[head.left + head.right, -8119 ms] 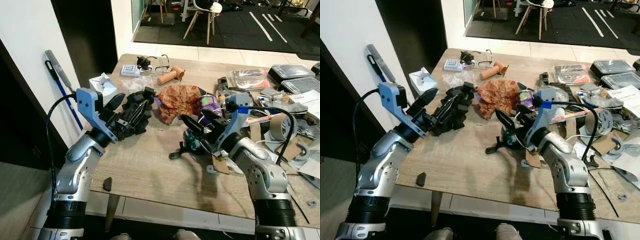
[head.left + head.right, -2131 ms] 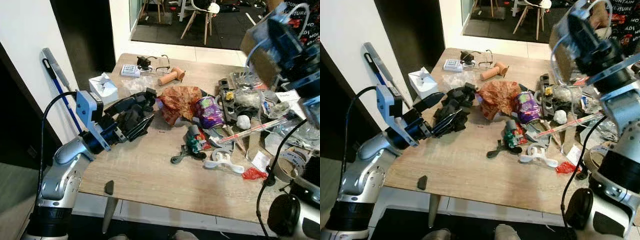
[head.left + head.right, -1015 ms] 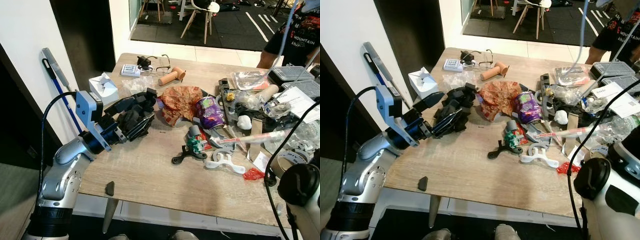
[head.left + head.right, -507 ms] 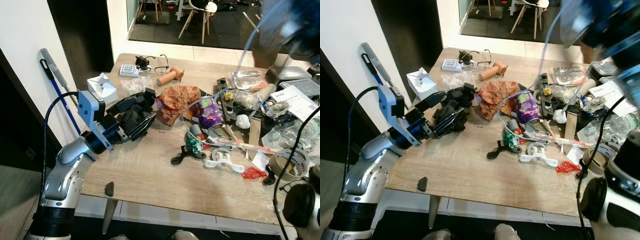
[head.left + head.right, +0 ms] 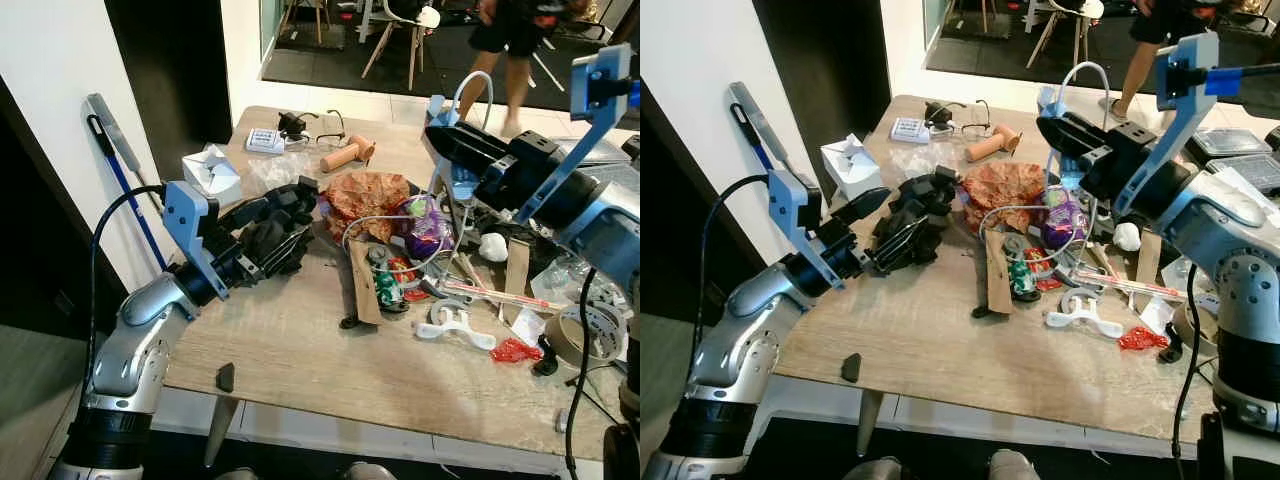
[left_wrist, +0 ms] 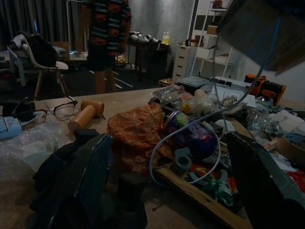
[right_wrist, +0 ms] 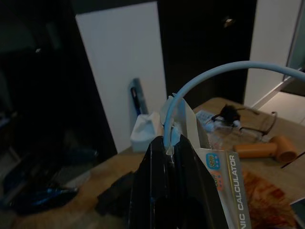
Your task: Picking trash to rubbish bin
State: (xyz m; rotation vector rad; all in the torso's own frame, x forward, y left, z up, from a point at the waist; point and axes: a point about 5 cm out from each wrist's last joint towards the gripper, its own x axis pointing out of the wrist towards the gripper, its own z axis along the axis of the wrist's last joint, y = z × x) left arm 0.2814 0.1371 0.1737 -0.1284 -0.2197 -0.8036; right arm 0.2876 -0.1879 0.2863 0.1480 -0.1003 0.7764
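My right gripper (image 5: 434, 142) hangs above the middle of the wooden table (image 5: 300, 340), shut on a calculator card package (image 7: 220, 177) and a light blue cable (image 5: 466, 82). The cable loops up, then trails down to the trash pile. That pile holds a crumpled brown paper wrapper (image 5: 370, 195), a purple can (image 5: 426, 232), a green can (image 5: 386, 287) and a cardboard strip (image 5: 362, 282). My left gripper (image 5: 272, 240) is open at the table's left side, its fingers above a black crumpled bundle (image 5: 282, 215).
A tissue box (image 5: 212, 172), glasses (image 5: 322, 126) and a wooden handle (image 5: 345, 153) lie at the far left. A white plastic piece (image 5: 455, 328), red wrapper (image 5: 515, 350) and tape roll (image 5: 590, 335) lie right. A person (image 5: 510, 35) stands beyond the table.
My right arm has risen and now reaches over the table with the package and cable. The cardboard strip now lies by the green can. The left arm has barely moved.
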